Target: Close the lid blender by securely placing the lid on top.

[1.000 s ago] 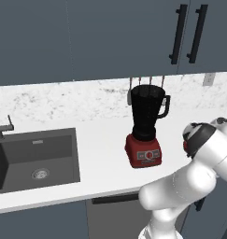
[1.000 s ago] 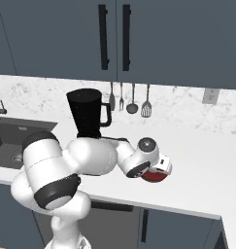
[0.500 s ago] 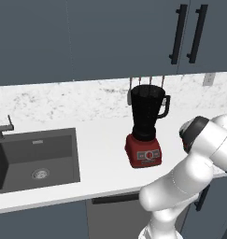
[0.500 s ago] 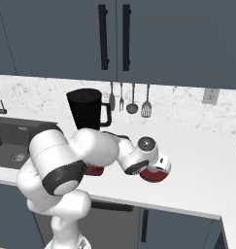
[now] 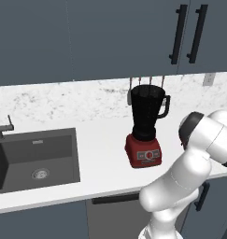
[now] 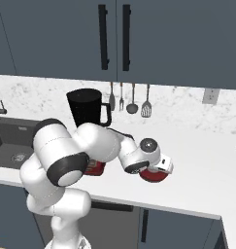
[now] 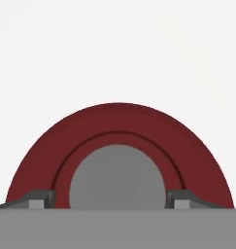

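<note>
Lid (image 7: 118,141) lower half cut off

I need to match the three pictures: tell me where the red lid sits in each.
Left base view: not seen here.
Right base view: lid on the counter, right of centre, under the claw.
Hand view: lid low centre, between the fingertips.
Shared landmark: blender.

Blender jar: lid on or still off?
Off. The tall dark blender jar stands open-topped; the round red lid lies flat on the white counter under the hand.
</note>
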You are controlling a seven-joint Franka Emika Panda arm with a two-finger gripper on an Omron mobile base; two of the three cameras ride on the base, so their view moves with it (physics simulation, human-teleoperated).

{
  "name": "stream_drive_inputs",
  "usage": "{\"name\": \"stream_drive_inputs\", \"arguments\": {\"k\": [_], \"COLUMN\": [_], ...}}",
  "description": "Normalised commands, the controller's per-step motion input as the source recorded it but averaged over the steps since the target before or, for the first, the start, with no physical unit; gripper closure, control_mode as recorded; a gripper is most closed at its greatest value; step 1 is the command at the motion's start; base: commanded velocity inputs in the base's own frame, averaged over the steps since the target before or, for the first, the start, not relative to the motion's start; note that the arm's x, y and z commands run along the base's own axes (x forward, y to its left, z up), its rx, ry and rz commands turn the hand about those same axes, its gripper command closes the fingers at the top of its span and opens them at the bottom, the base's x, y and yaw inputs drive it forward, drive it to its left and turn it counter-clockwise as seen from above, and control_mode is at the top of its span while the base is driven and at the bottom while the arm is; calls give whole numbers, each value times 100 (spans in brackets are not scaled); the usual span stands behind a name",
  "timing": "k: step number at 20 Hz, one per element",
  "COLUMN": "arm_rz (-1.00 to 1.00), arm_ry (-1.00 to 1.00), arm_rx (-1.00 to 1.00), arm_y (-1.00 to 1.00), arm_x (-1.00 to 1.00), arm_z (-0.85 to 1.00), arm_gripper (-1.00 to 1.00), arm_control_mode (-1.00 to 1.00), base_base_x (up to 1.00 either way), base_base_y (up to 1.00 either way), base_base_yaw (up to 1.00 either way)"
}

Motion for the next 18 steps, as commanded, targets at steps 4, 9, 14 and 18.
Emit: {"name": "stream_drive_inputs", "arguments": {"k": [4, 9, 14, 18], "arm_rz": [0, 0, 0, 0], "arm_ry": [0, 1, 0, 0], "arm_rx": [0, 0, 0, 0], "arm_y": [-2, 0, 0, 0], "arm_x": [0, 0, 0, 0], "arm_z": [-17, -25, -15, 0], "arm_gripper": [100, 100, 100, 100], "arm_control_mode": [-100, -100, -100, -100], "base_base_x": [0, 0, 0, 0], "base_base_y": [0, 0, 0, 0], "base_base_yaw": [0, 0, 0, 0]}}
